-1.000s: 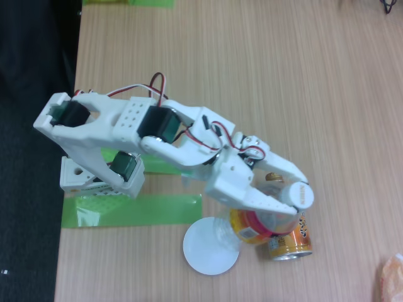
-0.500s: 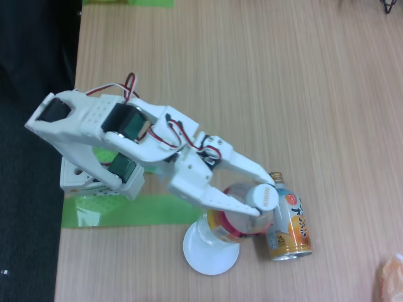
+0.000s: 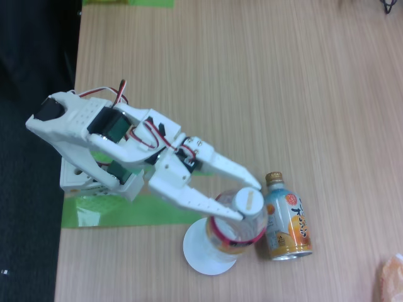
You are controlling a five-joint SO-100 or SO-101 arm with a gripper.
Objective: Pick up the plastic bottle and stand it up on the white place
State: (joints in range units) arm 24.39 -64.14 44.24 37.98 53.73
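In the fixed view the plastic bottle (image 3: 228, 241) stands close to upright on the white place (image 3: 198, 257), a small round plate near the table's front edge. I look down on its white cap and its red and yellow label band. My gripper (image 3: 247, 201) reaches in from the upper left, with one white finger on each side of the bottle's cap and neck, shut on it. The bottle's base covers the right part of the plate.
A short orange and light-blue bottle-can (image 3: 288, 226) with a gold cap lies on its side just right of the plastic bottle, almost touching it. A green tape strip (image 3: 119, 211) lies left of the plate, by the arm's base (image 3: 80, 177). An orange bag (image 3: 391, 277) lies at the lower right corner.
My gripper has carried the bottle leftward, away from in front of the bottle-can, and tipped it from a slant to near upright over the white plate.
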